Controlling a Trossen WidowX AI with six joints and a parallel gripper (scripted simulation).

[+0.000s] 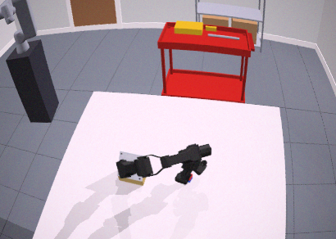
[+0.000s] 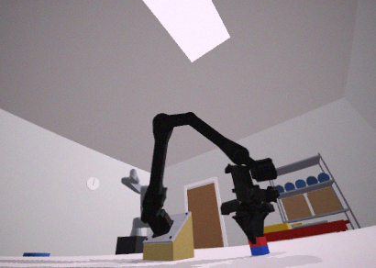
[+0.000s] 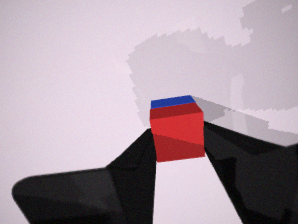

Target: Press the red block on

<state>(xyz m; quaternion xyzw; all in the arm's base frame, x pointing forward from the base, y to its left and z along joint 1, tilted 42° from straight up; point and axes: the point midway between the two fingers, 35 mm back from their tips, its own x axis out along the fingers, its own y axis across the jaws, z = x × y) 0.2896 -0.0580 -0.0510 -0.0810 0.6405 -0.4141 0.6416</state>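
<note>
The red block (image 2: 261,241) (image 3: 178,131) sits directly on top of the blue block (image 2: 260,251) (image 3: 172,102), which rests on the white table (image 1: 242,151). No gap shows between them in the exterior view; whether they are fully seated cannot be told. My gripper (image 2: 258,240) (image 3: 175,130) points down and is shut on the red block, a finger on each side of it. In the wrist view a strip of the blue block shows beyond the red block's far edge. In the top view the arm hides most of both blocks.
The arm stands on a tan wedge base (image 1: 132,181) (image 2: 158,251) to the left of the blocks. Behind the table are a red cart (image 1: 205,87) with a yellow box (image 1: 188,28), a grey shelf (image 1: 229,11) and a dark pedestal (image 1: 33,81) bearing another arm.
</note>
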